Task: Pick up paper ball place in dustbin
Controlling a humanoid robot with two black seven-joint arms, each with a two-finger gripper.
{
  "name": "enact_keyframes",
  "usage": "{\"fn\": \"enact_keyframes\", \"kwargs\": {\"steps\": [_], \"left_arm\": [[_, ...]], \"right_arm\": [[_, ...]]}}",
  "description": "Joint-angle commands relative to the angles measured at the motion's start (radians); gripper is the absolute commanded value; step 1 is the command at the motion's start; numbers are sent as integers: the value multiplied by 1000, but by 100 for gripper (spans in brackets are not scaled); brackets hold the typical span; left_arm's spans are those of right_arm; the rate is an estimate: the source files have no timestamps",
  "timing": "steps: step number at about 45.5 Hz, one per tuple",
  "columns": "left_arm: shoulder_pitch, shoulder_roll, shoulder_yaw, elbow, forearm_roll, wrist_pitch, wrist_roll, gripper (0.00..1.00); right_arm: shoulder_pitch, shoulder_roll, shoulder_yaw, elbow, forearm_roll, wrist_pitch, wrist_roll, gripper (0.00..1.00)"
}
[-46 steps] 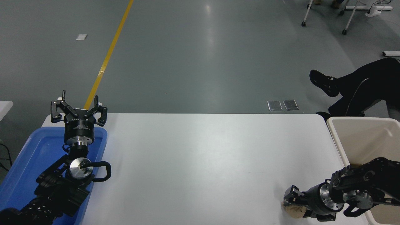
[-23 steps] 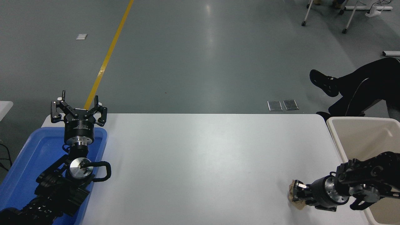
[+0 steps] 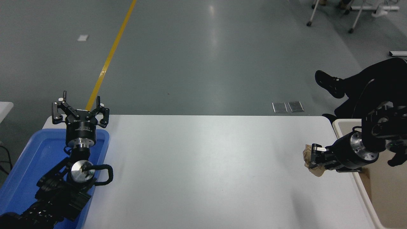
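While the left gripper (image 3: 80,112) rests parked with its fingers spread wide and empty above the blue tray (image 3: 19,171), the right gripper (image 3: 313,156) is clamped on the paper ball (image 3: 311,165), held in the air above the white table (image 3: 203,165), just beside the dustbin (image 3: 361,184) rim. Beyond the table, a person's legs (image 3: 356,86) are visible.
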Motion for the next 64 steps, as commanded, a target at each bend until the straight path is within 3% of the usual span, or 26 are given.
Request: {"fn": "enact_keyframes", "kwargs": {"steps": [1,8,24,39,51,64], "left_arm": [[0,0,0,0,0,0,0,99],[0,0,0,0,0,0,0,99],[0,0,1,0,0,0,0,99],[0,0,1,0,0,0,0,99],[0,0,1,0,1,-1,0,99],[0,0,1,0,1,-1,0,99]], "right_arm": [[295,0,-42,63,7,211,-1,0],[355,-2,-42,65,7,275,-1,0],[243,-11,-56,-16,-8,249,-1,0],[-228,-20,-13,-490,9,180,0,0],[-673,-45,276,-964,7,179,0,0],[-1072,67,520,-1409,9,166,6,0]]}}
